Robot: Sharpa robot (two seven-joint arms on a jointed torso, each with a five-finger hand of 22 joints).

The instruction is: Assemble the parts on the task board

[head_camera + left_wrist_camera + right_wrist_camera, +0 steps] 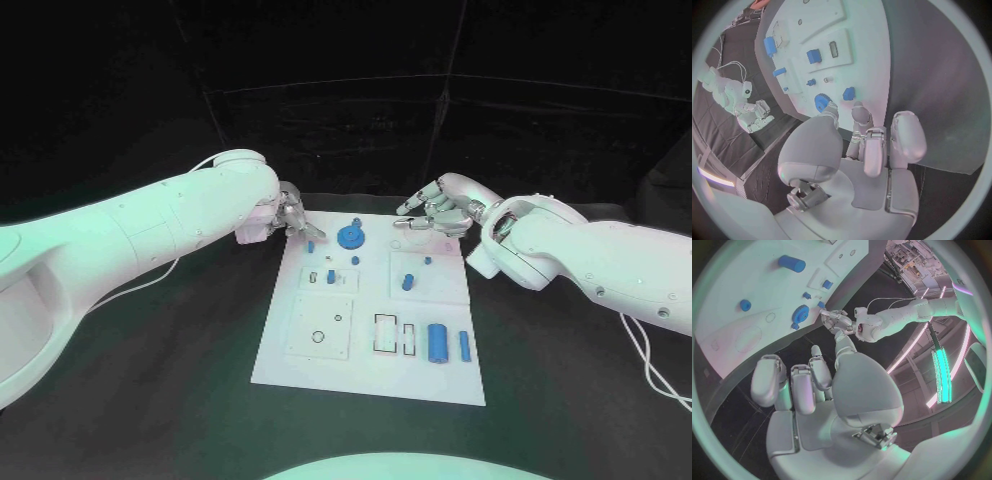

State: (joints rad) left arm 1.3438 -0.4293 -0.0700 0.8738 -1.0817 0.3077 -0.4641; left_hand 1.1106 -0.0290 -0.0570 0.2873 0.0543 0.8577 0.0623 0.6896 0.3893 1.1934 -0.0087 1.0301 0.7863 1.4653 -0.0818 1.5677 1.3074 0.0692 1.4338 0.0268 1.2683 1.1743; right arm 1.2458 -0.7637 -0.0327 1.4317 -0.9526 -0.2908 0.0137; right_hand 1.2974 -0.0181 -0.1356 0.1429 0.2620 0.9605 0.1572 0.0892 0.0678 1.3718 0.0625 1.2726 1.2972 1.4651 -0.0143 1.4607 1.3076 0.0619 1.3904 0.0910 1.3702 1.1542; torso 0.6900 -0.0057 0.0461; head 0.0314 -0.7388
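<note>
Head view: the blue gear (351, 237) sits at the far edge of the task board (289, 360), between the 2 empty, loosely curled hands, with the left hand (290, 217) nearer than the right hand (437, 211).

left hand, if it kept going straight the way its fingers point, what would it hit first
Probably the small blue part near the far edge of the white task board, just ahead of the silver left hand; the round blue gear sits beside that line. Depth is unclear.
</note>
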